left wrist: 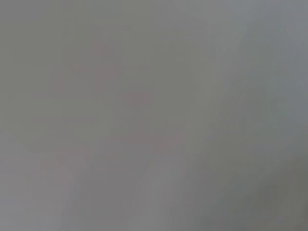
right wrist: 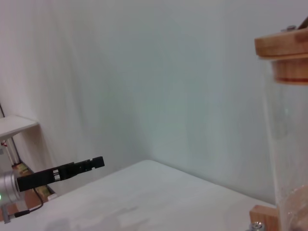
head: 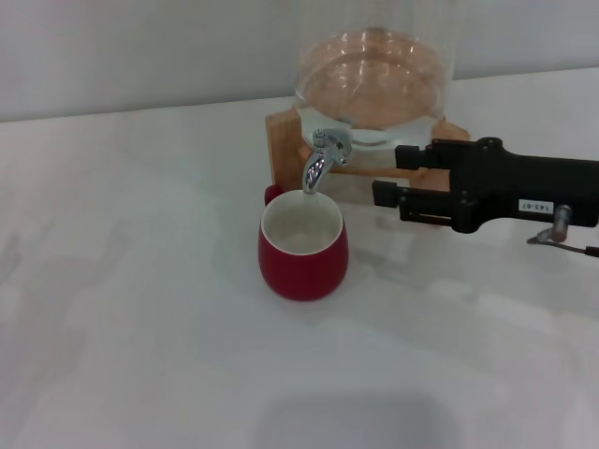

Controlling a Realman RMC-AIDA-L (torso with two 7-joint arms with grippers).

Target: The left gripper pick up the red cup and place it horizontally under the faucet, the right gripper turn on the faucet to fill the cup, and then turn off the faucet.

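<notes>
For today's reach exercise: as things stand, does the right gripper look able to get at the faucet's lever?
Probably yes. The right gripper sits just beside the faucet, jaws facing it, with nothing between them. The red cup stands lower, under the spout, out of the gripper's path.

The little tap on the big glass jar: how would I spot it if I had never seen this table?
Find the tall clear glass jar in its wooden stand at the back of the white table. The tap sticks out low on its front, curving down over the red cup. It is the only shiny metal piece there; the robot's black right hand waits beside it.
</notes>
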